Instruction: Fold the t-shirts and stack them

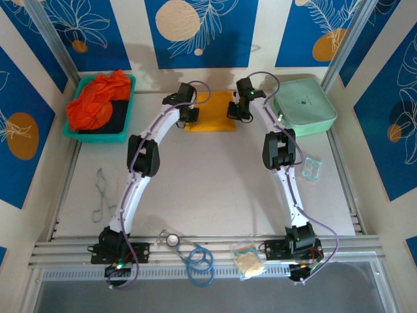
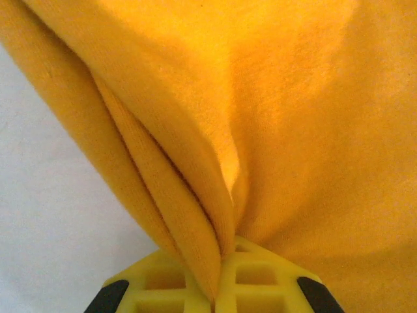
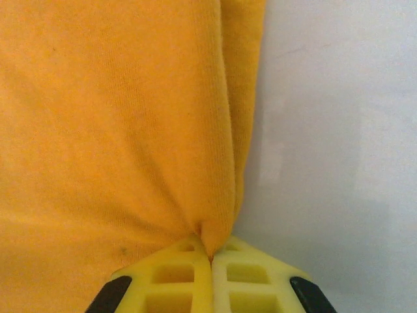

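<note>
Two edges of the mustard t-shirt [image 1: 210, 122] are pinched — one in the left gripper [image 2: 218, 261], one in the right gripper [image 3: 210, 251], jaws clamped on cloth. It is laid just left of the mint-green case [image 1: 303, 107], long axis running gripper to gripper.

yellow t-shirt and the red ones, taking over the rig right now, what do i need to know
Left end effector: shut on the yellow t-shirt, pinching a layered edge on its left side.
Right end effector: shut on the same shirt's right edge.
Yellow t-shirt: compact and layered, at the far middle of the table.
Red-orange t-shirts: crumpled in the teal tray, far left.
Done: yellow shirt looks partly folded.
Left: finish that fold, fold the red-orange ones, stack all.
</note>
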